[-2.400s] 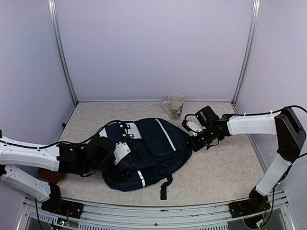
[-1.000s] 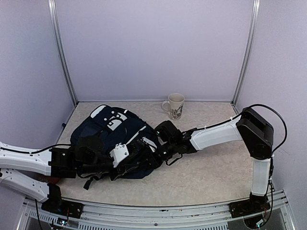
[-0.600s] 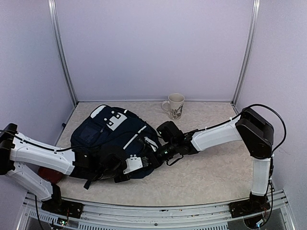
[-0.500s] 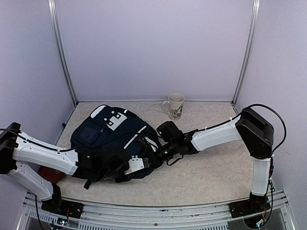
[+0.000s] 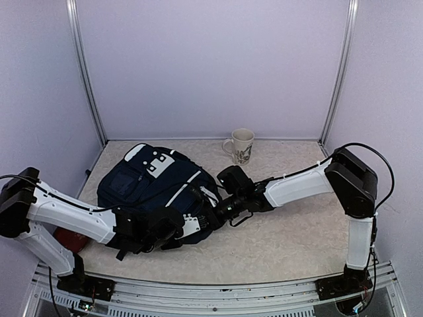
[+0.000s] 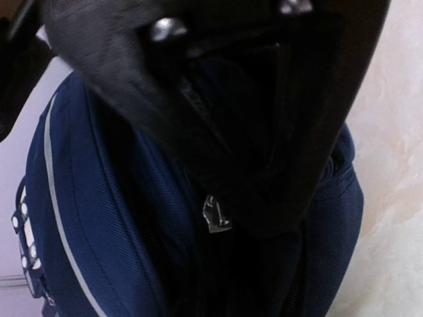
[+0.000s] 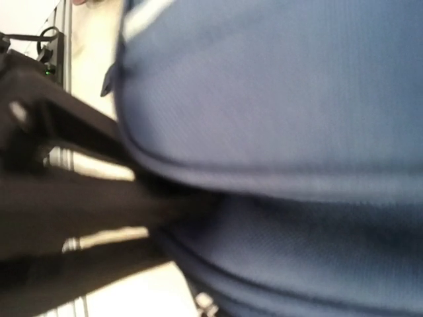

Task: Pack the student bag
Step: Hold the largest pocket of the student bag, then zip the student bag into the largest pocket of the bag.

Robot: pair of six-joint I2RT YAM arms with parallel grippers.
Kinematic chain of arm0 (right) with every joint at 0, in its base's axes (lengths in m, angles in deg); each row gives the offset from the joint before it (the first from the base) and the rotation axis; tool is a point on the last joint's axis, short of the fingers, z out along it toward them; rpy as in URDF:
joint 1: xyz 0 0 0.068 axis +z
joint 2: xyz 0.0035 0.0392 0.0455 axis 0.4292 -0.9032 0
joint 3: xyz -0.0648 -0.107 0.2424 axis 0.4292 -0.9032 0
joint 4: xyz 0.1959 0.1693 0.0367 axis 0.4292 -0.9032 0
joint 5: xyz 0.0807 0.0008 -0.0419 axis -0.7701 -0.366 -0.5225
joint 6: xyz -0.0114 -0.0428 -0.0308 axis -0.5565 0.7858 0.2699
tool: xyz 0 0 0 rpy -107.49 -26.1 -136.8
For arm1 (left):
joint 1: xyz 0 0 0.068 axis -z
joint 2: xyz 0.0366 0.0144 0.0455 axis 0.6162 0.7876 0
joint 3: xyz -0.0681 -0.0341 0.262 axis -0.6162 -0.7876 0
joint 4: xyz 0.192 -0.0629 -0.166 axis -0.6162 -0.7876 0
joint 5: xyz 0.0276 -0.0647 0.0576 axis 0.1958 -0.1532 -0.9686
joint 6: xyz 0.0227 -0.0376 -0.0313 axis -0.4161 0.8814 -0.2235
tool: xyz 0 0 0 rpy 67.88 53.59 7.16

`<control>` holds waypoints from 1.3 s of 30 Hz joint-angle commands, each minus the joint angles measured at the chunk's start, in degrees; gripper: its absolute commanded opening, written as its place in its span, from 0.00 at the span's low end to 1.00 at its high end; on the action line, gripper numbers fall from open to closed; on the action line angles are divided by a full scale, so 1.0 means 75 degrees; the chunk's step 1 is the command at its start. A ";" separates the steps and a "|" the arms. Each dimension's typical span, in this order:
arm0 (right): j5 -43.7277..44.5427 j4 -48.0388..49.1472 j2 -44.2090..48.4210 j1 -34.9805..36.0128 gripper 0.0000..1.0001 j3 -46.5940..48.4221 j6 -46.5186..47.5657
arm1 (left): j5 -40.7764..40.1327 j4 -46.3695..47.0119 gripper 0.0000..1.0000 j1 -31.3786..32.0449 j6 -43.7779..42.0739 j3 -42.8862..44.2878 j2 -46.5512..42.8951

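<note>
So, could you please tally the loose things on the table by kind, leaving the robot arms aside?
Navy-blue fabric backpack with white trim stripes: 1
Cream ceramic mug with a printed pattern: 1
Red object, mostly hidden, kind unclear: 1
Total: 3

Pale lilac walls (image 5: 211, 66), metal corner posts (image 5: 86, 72), speckled beige tabletop (image 5: 291, 244)

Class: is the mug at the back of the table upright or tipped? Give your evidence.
Upright. The mug stands on its base with its open rim facing up, apart from the bag.
</note>
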State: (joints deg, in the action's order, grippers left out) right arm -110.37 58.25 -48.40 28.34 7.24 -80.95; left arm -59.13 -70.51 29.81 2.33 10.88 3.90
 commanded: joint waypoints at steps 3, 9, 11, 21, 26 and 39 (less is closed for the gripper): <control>0.0243 -0.0434 0.0455 -0.0276 0.00 -0.0275 0.0060 | -0.0697 -0.0462 0.00 -0.0170 0.0218 0.0294 0.0381; 0.1364 -0.1716 0.1311 -0.1284 0.00 -0.0925 0.0440 | 0.0116 -0.0713 0.00 -0.0074 0.0069 -0.0005 -0.0607; 0.2018 -0.2367 0.1425 -0.1480 0.00 -0.0889 0.0775 | 0.0475 -0.0774 0.00 0.0084 -0.0072 -0.0073 -0.0905; 0.4582 -0.4092 0.1716 -0.2140 0.00 -0.0237 0.1639 | 0.2577 -0.1600 0.00 0.0570 -0.0334 -0.0167 -0.1791; 0.5000 -0.4122 0.1259 -0.2632 0.00 0.0236 0.2134 | 0.3416 -0.1675 0.00 0.0589 -0.0355 -0.0300 -0.2348; 0.3125 -0.2780 0.0880 -0.1807 0.00 0.0256 0.2811 | 0.2182 -0.0928 0.85 0.0331 0.1172 -0.0310 -0.2575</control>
State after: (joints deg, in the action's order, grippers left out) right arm -88.49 30.91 -40.25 13.98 11.48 -60.45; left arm -39.30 -79.21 33.00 3.64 8.80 -12.34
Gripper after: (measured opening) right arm 0.020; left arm 0.332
